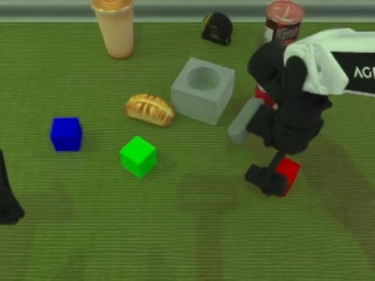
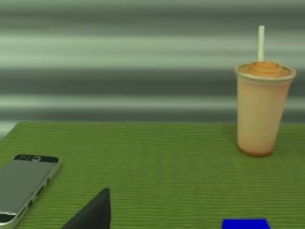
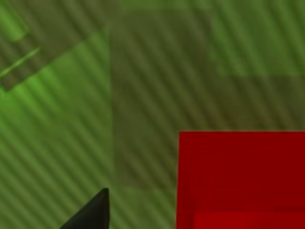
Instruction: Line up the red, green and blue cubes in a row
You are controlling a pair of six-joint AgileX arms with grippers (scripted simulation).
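The blue cube rests on the green mat at the left, and its top edge shows in the left wrist view. To its right sits the green cube. The red cube lies at the right, partly under my right gripper, which hangs low over it and is open. In the right wrist view the red cube fills the corner, with a strip of mat between it and one dark fingertip. My left gripper is parked at the left edge, open.
A grey block with a round hollow and a bread roll lie behind the cubes. Along the back stand a smoothie cup, a tape measure and a red can. A phone lies near the left arm.
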